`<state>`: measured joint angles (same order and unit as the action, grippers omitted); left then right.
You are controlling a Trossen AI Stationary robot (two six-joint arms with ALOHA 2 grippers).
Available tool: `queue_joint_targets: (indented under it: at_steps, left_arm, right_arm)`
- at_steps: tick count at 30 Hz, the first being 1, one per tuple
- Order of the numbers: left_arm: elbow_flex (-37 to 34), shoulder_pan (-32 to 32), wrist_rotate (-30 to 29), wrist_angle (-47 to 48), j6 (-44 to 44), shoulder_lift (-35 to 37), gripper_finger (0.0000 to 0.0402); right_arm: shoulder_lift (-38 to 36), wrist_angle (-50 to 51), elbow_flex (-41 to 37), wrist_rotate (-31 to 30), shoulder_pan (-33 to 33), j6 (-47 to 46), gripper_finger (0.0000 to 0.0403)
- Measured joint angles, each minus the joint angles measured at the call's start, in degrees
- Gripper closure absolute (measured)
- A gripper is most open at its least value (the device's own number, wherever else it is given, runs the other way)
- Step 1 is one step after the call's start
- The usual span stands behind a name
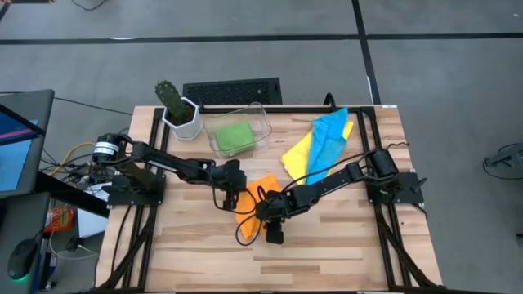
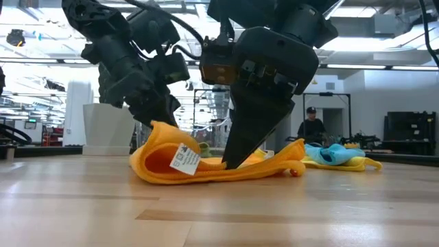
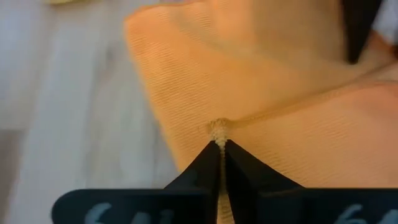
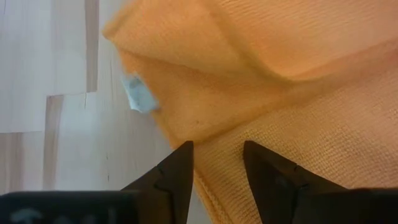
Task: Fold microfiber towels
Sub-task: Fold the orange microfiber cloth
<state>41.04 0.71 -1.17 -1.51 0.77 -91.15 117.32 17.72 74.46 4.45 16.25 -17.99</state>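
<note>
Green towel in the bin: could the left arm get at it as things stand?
Probably not right now: the left gripper is shut on the orange towel. The green towel lies uncovered in the open clear bin.

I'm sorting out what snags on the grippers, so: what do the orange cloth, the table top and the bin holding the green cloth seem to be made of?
Orange cloth: soft woven fabric, likely microfiber; a fine ribbed weave and a stitched hem show, with a matte finish.
Table top: pale wood planks, butcher-block style, with visible grain and joints and a smooth, slightly glossy finish.
Bin: clear, probably rigid plastic; the green cloth shows through it.
</note>
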Motion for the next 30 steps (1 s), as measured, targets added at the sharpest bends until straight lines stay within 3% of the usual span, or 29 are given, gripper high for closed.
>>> queue_joint_targets:
  at_steps: [3, 14, 18, 23, 30]
  left_arm:
    - [0.0, -0.06, -3.59, 0.24, -0.63, 0.0, 0.0368]
    - [0.0, -0.07, -2.35, -0.53, -2.13, 0.0, 0.0269]
    - [0.0, -0.03, -6.21, 0.33, -4.67, 0.0, 0.0248]
    - [0.18, -0.72, -3.21, 1.76, -9.39, 3.82, 0.0245]
    - [0.13, -0.73, -2.95, 5.78, -7.19, 10.88, 0.0283]
  right_arm:
    - [0.0, 0.0, 0.0, 0.0, 0.0, -1.12, 0.023]
    - [-3.26, 2.12, 0.47, -2.11, 0.13, -2.77, 0.0217]
    - [-3.78, -3.12, 0.52, -3.06, 0.72, -2.74, 0.0224]
    - [-3.5, -10.4, 0.57, -3.32, 1.7, -2.74, 0.0238]
    - [-2.93, -10.58, 0.52, -4.61, 1.7, -4.09, 0.0253]
